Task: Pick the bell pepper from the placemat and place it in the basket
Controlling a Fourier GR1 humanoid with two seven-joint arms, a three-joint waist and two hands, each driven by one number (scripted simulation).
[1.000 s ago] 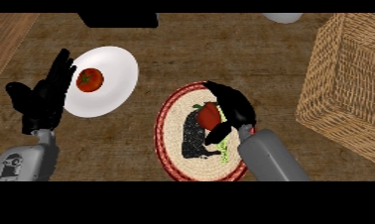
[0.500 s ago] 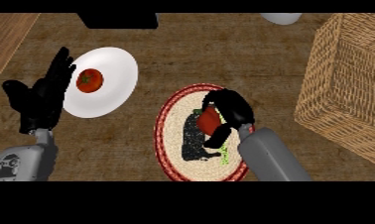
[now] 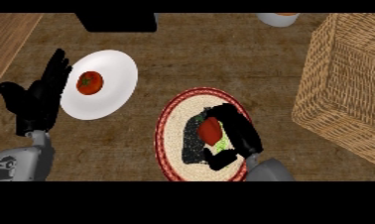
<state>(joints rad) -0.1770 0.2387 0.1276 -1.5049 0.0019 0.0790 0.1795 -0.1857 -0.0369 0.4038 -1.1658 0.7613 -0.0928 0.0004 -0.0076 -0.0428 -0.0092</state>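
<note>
Here the black right hand (image 3: 240, 129) curls round the red bell pepper (image 3: 210, 129) at the middle of the round woven red-rimmed placemat (image 3: 170, 119), but the grasp is not yet closed. Next comes a lift high enough to clear the near wall of the tan wicker basket (image 3: 337, 79), well apart to the right. The open left hand (image 3: 40, 98) rests beside the white plate (image 3: 113, 67) bearing a tomato (image 3: 89, 82), off that path.

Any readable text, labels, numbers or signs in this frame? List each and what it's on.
None: no words, numbers or signs show on the placemat, the basket, the bell pepper, the white plate or the counter.
</note>
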